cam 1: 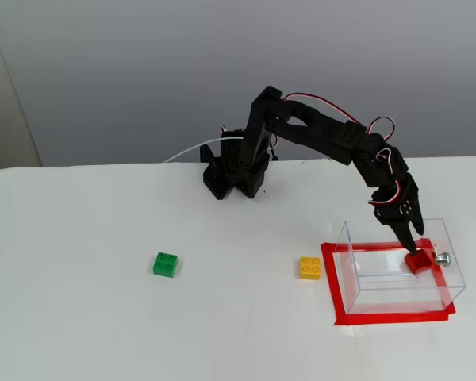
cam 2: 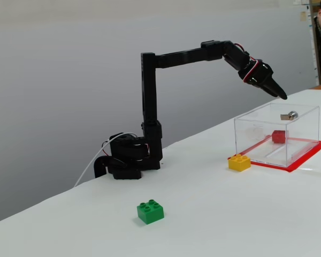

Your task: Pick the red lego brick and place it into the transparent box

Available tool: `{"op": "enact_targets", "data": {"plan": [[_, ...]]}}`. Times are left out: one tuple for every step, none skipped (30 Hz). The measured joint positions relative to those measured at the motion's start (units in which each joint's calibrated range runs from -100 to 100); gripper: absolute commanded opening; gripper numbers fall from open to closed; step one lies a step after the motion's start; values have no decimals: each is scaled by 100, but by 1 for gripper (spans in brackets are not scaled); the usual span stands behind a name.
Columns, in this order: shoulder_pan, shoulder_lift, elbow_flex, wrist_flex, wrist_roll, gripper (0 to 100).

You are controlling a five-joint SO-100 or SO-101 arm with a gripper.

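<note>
The red lego brick (cam 1: 418, 262) (cam 2: 279, 136) is lying inside the transparent box (cam 1: 397, 295) (cam 2: 257, 140), on or just above its floor near the wall bearing the silver knob (cam 1: 443, 256) (cam 2: 292, 114). The gripper (cam 1: 413, 240) (cam 2: 281, 95) is hovering above the box's open top, holding nothing; its jaws are partly open. The yellow brick (cam 1: 309, 267) (cam 2: 239, 161) is sitting just outside the red tape outline (cam 1: 389, 317) (cam 2: 302, 160), the green brick (cam 1: 166, 263) (cam 2: 150, 211) well apart.
</note>
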Motion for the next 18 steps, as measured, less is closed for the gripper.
{"op": "enact_targets", "data": {"plan": [[32,0,0,77,0,3],[64,0,-18,137,0,2],[107,-8,-18,171,0,1],[160,-59,-18,189,0,2],[214,-127,-18,197,0,2],[267,-203,-18,214,0,2],[331,-279,-18,231,0,2],[406,-364,-18,257,0,2],[481,-440,-18,291,0,2],[545,-524,-18,334,0,2],[641,-617,-18,386,0,2],[748,-719,-18,471,0,2],[855,-820,-18,540,0,2],[972,-922,-18,608,0,2],[1100,-1023,-18,694,0,2],[1250,-1133,-18,763,0,2],[1389,-1243,-18,831,0,2],[1549,-1345,-26,891,0,2]]}}
